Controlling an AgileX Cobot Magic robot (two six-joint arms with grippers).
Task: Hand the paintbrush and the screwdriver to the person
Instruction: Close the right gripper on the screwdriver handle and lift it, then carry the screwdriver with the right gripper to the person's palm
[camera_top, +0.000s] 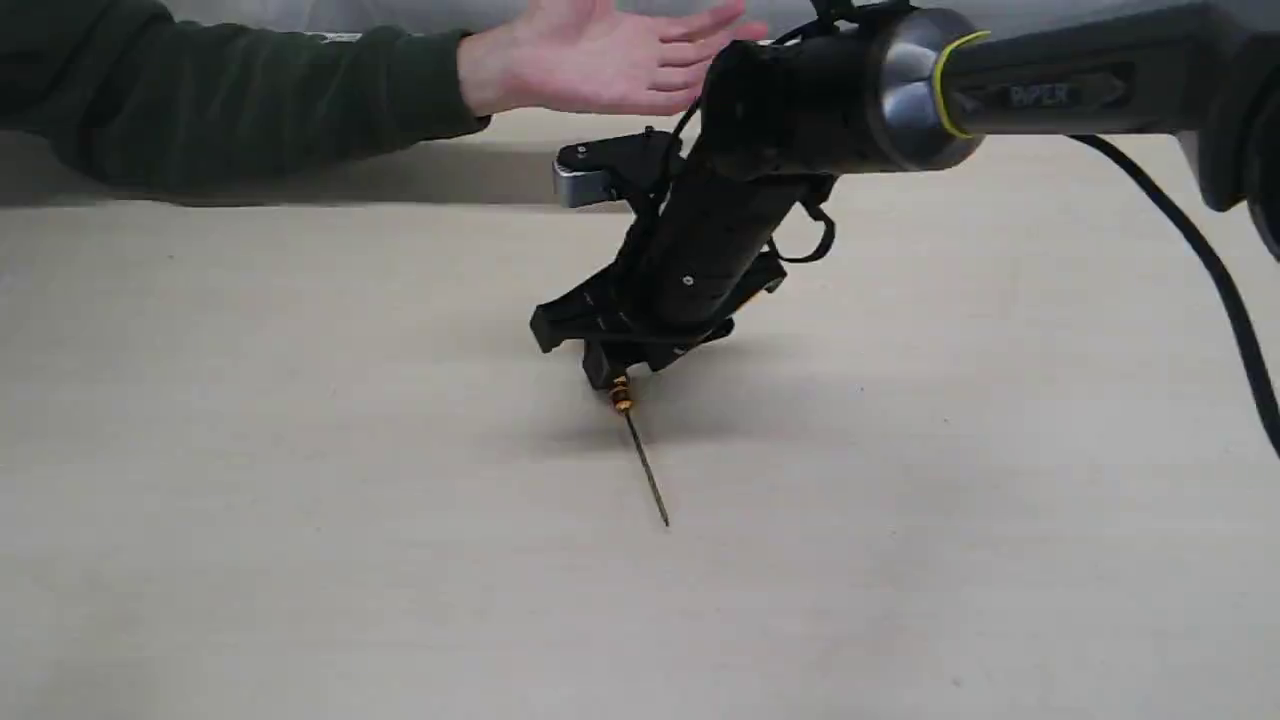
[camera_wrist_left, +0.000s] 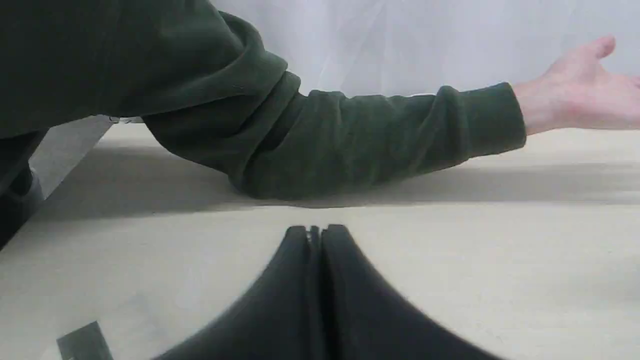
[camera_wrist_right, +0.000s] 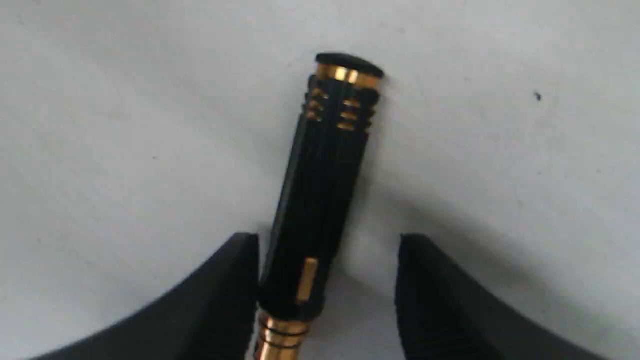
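Right gripper (camera_wrist_right: 327, 240) jaws spread astride the screwdriver (camera_wrist_right: 325, 165) handle; centre it before clamping, then lift. Left gripper (camera_wrist_left: 315, 231) clenched, empty.

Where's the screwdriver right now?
Middle of the exterior view: the screwdriver lies on the table, handle inside the open right end effector, shaft pointing toward the camera.
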